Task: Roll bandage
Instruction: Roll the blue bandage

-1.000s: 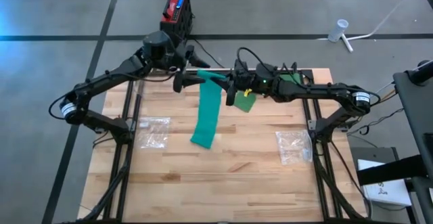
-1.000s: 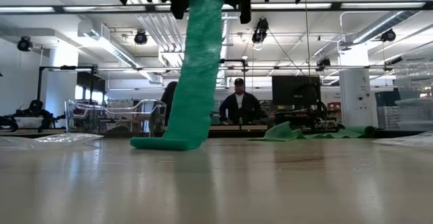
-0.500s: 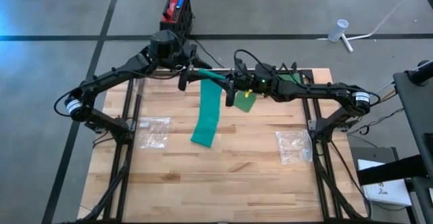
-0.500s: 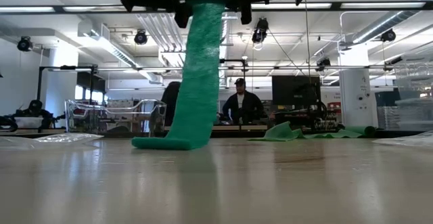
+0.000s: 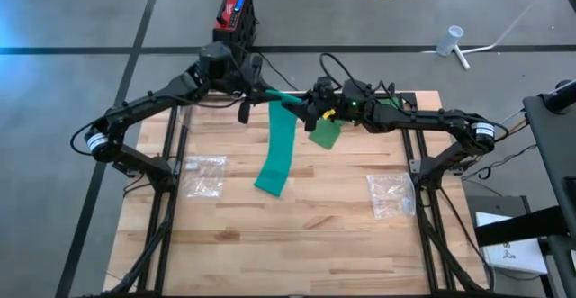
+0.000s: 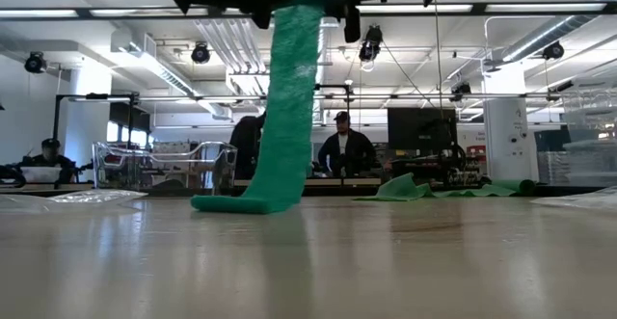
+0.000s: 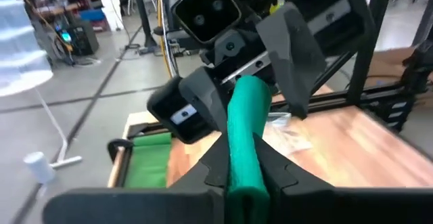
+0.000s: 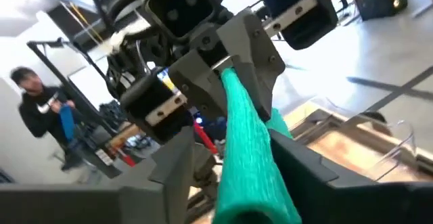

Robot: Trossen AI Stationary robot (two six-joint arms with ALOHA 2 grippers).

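A long green bandage (image 5: 277, 149) hangs over the middle of the wooden table (image 5: 297, 244). Its lower end (image 6: 241, 203) lies folded on the boards, and its rolled top end is up between the two grippers. My left gripper (image 7: 243, 176) comes in from the far left and is shut on that top end. My right gripper (image 8: 243, 176) faces it from the right, at the same height. It is open, with a finger on either side of the roll (image 8: 250, 136). Whether those fingers still touch the roll I cannot tell. My left gripper pinches the bandage's rolled top end (image 7: 242, 149) between its two fingers. The fingers reach in almost level from the table's far left and lie along the roll. The rest of the strip hangs below, lightly slack, with its lower end on the table.
Two clear plastic bags lie on the boards, one at the left (image 5: 202, 174) and one at the right (image 5: 391, 194). More green cloth (image 5: 387, 104) lies at the far edge, right of the middle. People (image 6: 339, 150) stand in the room beyond the table.
My left gripper has rolled about its own line and shut on the bandage's top end. My right gripper has rolled too, and its fingers have parted from that end. The strip still hangs with its lower end on the table.
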